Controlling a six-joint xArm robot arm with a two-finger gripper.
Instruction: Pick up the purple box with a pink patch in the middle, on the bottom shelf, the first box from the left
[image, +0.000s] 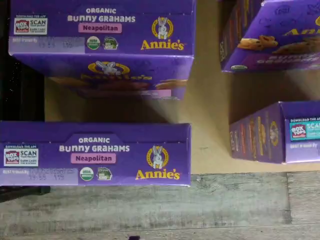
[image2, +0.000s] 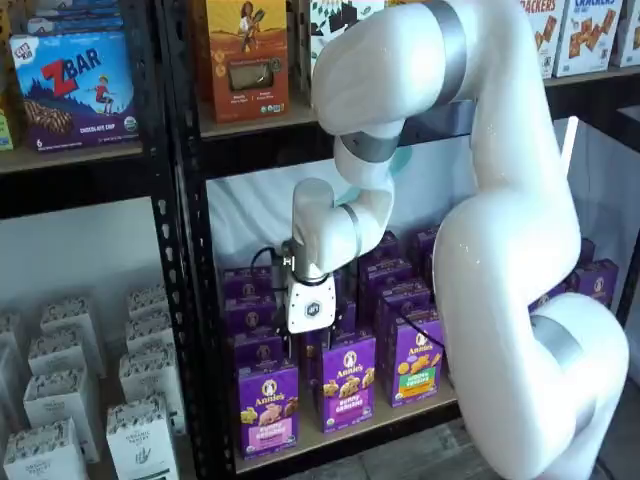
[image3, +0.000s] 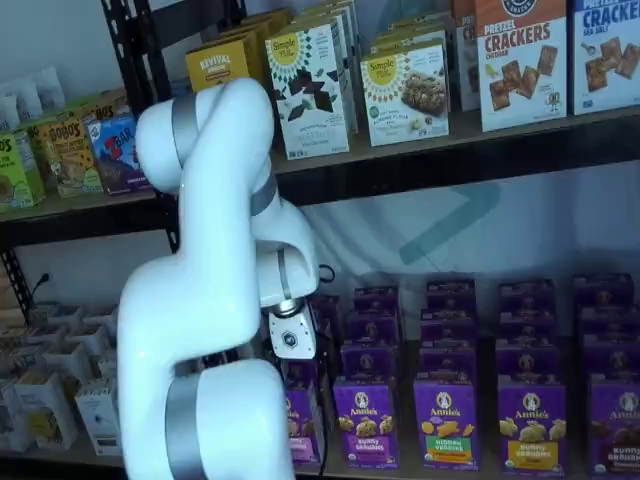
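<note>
Front row: purple box (image2: 268, 407) w/ pink panel is standing upright at the front left corner of the bottom shelf (image2: 345, 432), untouched, not lifted. Wrist view is looking straight down on its top flap (image: 95, 154), "Neapolitan" label reading clear, a 2nd identical box sitting right behind it. Gripper (image2: 306, 305) is hanging above that left column, body showing in both shelf views; it's open. Nothing is being grasped as far as visible. Judging progress: approach/alignment prob done; descent, grasp, lift all remaining. Further back: more purple boxes filling rows toward the rear edge.
</note>
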